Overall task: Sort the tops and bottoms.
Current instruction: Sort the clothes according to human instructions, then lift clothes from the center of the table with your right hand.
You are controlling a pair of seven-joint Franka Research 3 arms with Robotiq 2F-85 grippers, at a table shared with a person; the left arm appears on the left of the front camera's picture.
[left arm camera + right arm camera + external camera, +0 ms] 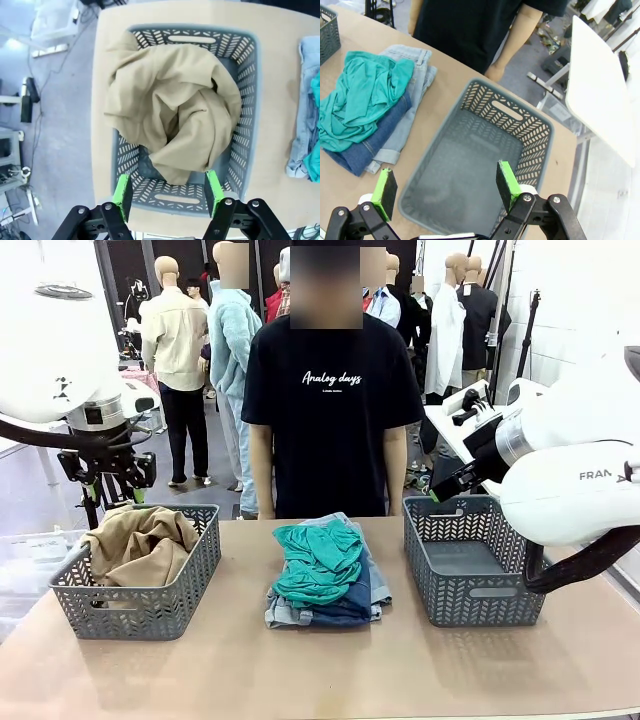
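A tan-beige top [140,545] lies crumpled in the grey left basket [150,612]. My left gripper [106,478] hangs open above that basket. In the left wrist view the tan top [170,105] lies below my left gripper [168,195], with nothing between the fingers. A teal-green top [318,560] rests on a stack of denim bottoms [345,612] at the table's middle. My right gripper [448,485] hovers open over the right basket [470,590]. The right wrist view shows the teal top [360,100], the denim bottoms [407,105] and my right gripper [446,189].
A person in a black T-shirt [330,410] stands at the far edge, arms down. The right basket [485,150] holds nothing. Bare table [330,670] stretches along the front. A white side table [600,85] stands beyond the right edge.
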